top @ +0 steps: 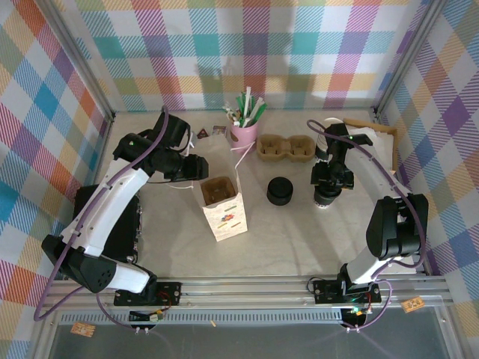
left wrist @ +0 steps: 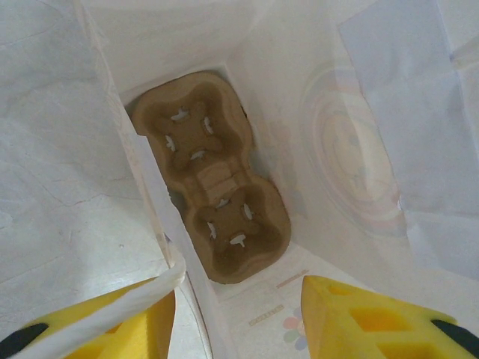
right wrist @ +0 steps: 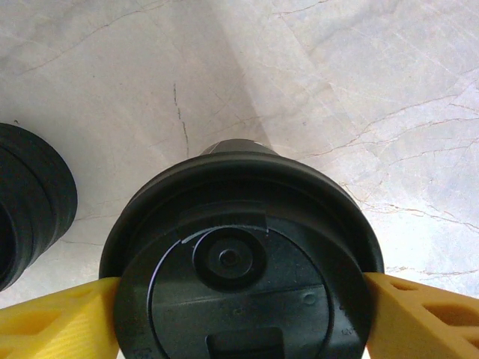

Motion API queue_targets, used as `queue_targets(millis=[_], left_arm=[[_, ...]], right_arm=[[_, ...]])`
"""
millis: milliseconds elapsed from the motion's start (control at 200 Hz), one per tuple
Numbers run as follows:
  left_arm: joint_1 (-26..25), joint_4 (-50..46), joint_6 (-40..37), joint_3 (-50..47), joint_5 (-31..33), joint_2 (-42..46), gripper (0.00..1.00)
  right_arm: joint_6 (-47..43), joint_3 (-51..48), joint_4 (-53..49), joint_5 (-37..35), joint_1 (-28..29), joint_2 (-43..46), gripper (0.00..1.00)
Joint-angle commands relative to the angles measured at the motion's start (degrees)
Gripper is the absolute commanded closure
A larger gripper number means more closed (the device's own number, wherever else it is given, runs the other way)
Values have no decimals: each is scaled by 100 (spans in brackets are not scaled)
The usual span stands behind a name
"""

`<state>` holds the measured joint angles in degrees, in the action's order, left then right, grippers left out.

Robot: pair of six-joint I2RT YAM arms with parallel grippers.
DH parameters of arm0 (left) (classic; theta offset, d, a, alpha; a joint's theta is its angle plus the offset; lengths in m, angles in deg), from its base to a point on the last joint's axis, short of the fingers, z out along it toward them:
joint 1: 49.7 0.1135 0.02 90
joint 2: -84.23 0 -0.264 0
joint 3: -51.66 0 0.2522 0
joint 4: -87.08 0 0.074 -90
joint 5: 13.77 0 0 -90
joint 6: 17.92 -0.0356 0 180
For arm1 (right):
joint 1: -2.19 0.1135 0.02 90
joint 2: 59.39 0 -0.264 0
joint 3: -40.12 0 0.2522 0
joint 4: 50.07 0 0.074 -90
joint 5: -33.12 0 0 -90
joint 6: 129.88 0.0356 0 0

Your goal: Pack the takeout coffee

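Your right gripper [right wrist: 239,303] sits directly over the upright white paper takeout cup [top: 325,200] with a black band and round black plastic lid, right of centre. Both fingers [right wrist: 60,321] flank the lid's rim, not yet closed on it. The white paper bag [top: 224,215] stands to its left, past the squat black lid stack [top: 281,191]. Your left gripper [left wrist: 236,329] stands apart at the bag's mouth, the bag's white handle draped over one finger and nothing pinched. The left wrist view shows a brown pulp cup carrier [left wrist: 213,183] on the bag's floor, where the overhead view gives just a brown patch.

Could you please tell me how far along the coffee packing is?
Done: the brown pulp cup carrier sits at the bottom of the white paper bag, whose rim the left gripper straddles. In hand: the right gripper flanks the black-lidded paper coffee cup, standing on the table. Left: lifting it into the bag.
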<state>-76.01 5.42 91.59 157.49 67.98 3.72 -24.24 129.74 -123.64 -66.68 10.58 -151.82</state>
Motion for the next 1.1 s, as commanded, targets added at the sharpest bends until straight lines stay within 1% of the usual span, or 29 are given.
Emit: queue_targets(millis=[0,65,155,300,565,775,905,960,1095], left_arm=[[46,-202,86,65,60,100,52],[39,-201,93,65,74,96,52],[44,-198,90,65,103,81,52],[38,-198,53,52,166,57,52],[43,-283,-53,63,313,60,52],[34,-239,136,-36,360,164,52],[37,-154,210,-16,285,124,52],[29,-199,243,33,314,77,52],[30,-352,364,194,368,8,52]], right_arm=[[-44,-378,-110,-66,28,-364,23],[-43,-426,-78,-57,47,-381,26],[-41,-448,-81,-6,58,-415,33],[-40,-453,-99,14,96,-410,38],[-52,-287,-180,181,172,-256,52],[-120,-382,-51,325,260,22,58],[-199,-370,-67,395,279,15,61],[-266,-365,-72,396,280,1,65],[-356,-369,-111,437,278,-30,68]])
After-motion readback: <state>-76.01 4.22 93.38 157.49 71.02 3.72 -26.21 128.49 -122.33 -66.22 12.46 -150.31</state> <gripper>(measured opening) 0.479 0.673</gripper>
